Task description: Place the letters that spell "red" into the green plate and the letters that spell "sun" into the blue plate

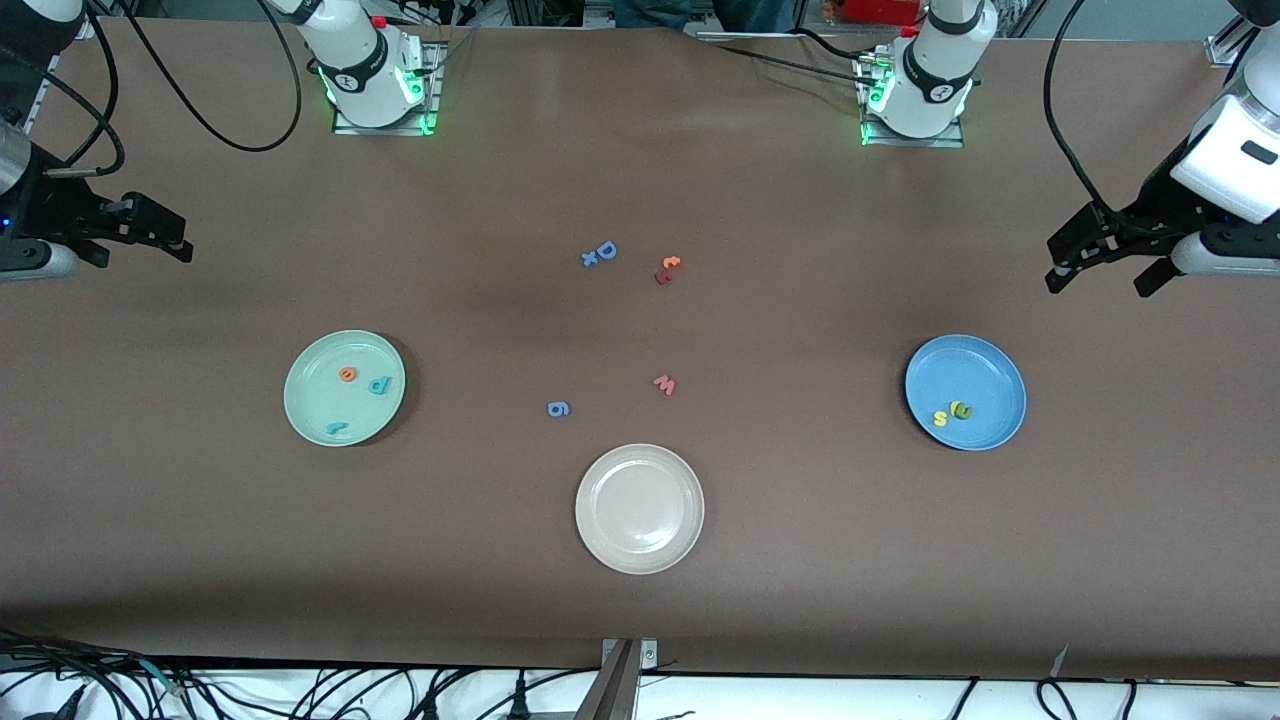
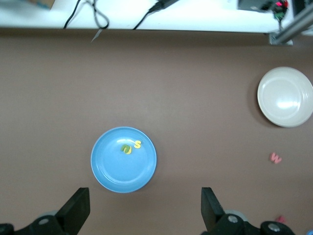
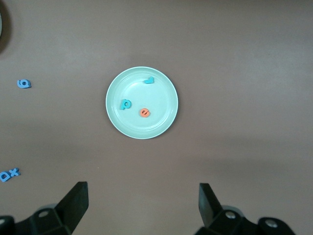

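Nearest to the front camera on the brown surface (image 1: 900, 560) lies the beige-white plate (image 1: 639, 508), with nothing in it. A little farther stand my two goal plates, one at each end. The green plate (image 1: 344, 387), toward my right arm's end, holds the orange "e" (image 1: 347, 374), the teal "d" (image 1: 379, 384) and the small teal "r" (image 1: 336, 428), so "red" looks complete. The blue plate (image 1: 965, 391), toward my left arm's end, holds the yellow "s" (image 1: 940, 418) near the light green "u" (image 1: 961, 409). I cannot see the "n" by itself; it may lie under or against the "u", as the left wrist view shows a bit of yellow there, but I cannot tell.

Between the plates remain the red "w" (image 1: 664, 384) and a blue piece that reads like "6" or "g" (image 1: 559, 408). Farther still are the blue capital "D" (image 1: 605, 250) touching a blue "x" (image 1: 589, 259), and the orange "t" (image 1: 670, 263) resting against a dark red piece (image 1: 662, 276) that I cannot read.

My left gripper (image 1: 1105, 270) hangs above the surface at its end, fingers spread and empty. My right gripper (image 1: 150, 232) does the same at its end. I judge the sorting is probably finished; several other letters still lie loose on the surface. No brand or label is readable.
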Motion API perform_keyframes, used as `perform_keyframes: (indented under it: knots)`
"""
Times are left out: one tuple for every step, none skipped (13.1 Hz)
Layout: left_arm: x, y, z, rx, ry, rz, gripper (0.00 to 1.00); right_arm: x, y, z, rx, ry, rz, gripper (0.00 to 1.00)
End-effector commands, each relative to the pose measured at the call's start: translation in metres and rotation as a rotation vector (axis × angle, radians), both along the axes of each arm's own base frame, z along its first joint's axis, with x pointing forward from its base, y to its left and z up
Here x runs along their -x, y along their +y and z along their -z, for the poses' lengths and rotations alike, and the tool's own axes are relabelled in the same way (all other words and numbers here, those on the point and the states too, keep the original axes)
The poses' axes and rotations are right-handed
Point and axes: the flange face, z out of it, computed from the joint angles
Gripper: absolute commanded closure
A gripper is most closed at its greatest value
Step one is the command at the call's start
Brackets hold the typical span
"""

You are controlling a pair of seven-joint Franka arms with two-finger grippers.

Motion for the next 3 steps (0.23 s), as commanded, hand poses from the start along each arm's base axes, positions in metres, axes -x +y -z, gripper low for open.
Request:
perform_keyframes:
  knots:
    - [0.0017, 0.0101, -0.0058, -0.036, -0.022, 0.085, 0.00, -0.0028, 0.0016, -0.0067, -0.002, 0.000, -0.010, 0.00]
    - [0.0016, 0.0109, -0.0058, -0.046, -0.022, 0.087, 0.00, -0.0032, 0.0025, -0.0059, -0.002, 0.002, -0.012, 0.00]
    - [0.0012, 0.0101, -0.0050, -0.047, -0.020, 0.089, 0.00, -0.0032, 0.0025, -0.0059, -0.002, 0.002, -0.012, 0.00]
